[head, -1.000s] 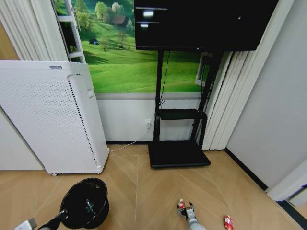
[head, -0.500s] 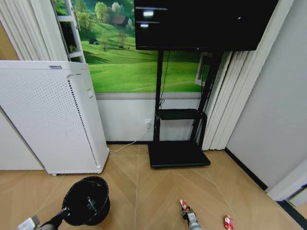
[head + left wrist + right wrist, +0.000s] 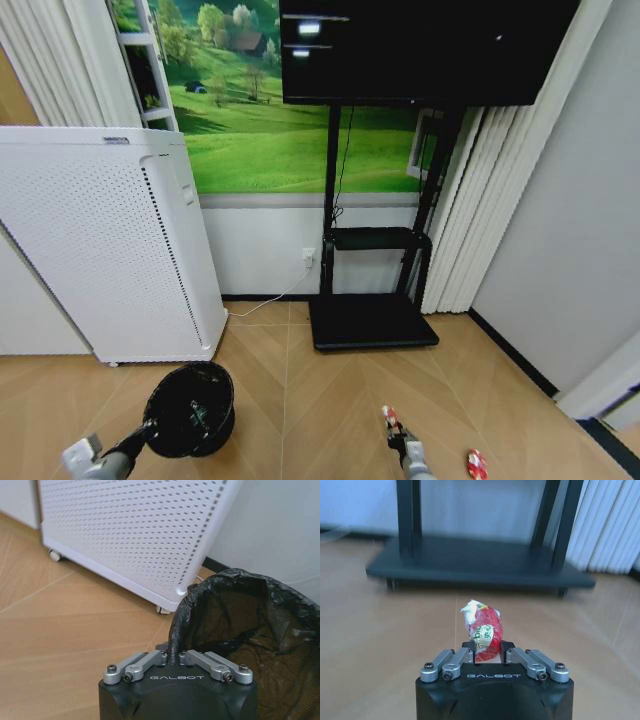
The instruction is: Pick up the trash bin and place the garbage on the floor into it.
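Observation:
The small black trash bin (image 3: 190, 410) with its dark bag liner hangs just over the floor (image 3: 300, 400), in front of the white perforated appliance. My left gripper (image 3: 148, 433) is shut on the bin's near rim (image 3: 172, 647), and the liner (image 3: 240, 625) bulges beyond the fingers. To the right, my right gripper (image 3: 397, 432) is shut on a red-and-white crumpled piece of garbage (image 3: 484, 630), held above the parquet (image 3: 380, 630). That piece (image 3: 388, 414) sticks out ahead of the fingers. Another red-and-white piece (image 3: 476, 464) lies on the floor at the lower right.
The tall white perforated appliance (image 3: 110, 240) stands at the left on castors (image 3: 54, 556). A black TV stand (image 3: 372, 320) with a low base plate sits against the wall ahead. White curtains (image 3: 470, 230) hang at the right. Open parquet lies between the bin and the stand.
The left arm has carried the bin a little to the right and farther from me. The right gripper has shifted slightly right and has closed on the red-and-white piece and lifted it.

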Tool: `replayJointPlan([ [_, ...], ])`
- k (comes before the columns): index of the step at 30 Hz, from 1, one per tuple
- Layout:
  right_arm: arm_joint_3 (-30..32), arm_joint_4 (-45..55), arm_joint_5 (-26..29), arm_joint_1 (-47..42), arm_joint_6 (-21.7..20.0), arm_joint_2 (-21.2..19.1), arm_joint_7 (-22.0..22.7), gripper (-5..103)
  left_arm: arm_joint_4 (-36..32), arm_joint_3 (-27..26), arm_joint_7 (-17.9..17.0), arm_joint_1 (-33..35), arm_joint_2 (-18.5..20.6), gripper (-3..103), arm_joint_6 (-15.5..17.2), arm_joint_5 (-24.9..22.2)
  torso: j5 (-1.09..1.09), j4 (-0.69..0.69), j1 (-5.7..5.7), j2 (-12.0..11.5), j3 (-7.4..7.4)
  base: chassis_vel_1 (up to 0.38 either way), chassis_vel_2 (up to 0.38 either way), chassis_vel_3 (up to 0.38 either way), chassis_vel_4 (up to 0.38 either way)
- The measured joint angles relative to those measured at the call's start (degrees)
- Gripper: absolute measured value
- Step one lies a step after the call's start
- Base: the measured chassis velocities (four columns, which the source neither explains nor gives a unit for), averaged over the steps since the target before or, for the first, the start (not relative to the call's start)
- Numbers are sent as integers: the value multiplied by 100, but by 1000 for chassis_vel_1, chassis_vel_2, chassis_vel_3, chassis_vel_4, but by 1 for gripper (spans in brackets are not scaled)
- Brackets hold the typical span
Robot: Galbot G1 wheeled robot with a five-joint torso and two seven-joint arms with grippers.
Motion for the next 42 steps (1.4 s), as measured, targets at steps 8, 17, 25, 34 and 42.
replayJointPlan([
  [8,107,789,-667,-236,1062,-143,-563,24,462,1151,72,-936,621,4,-110,423,3,0,0,0,0,0,0,0,0],
  [17,-382,2587,-503,-610,1195,-361,-862,24,607,2109,149,-1899,847,4,-91,444,0,5,0,0,0,0,0,0,0],
  [25,-460,2683,-1004,-1061,1782,-210,-1290,24,1027,3127,536,-2618,712,4,-34,619,0,-2,0,0,0,0,0,0,0],
  [34,-507,2584,-1538,-1455,2216,-10,-1519,24,1909,4825,762,-3800,30,4,-184,1019,1,-2,0,0,0,0,0,0,0],
  [42,-510,2454,-1596,-1349,2432,-53,-1816,24,1816,5369,870,-4187,-208,4,-234,1012,1,2,0,0,0,0,0,0,0],
])
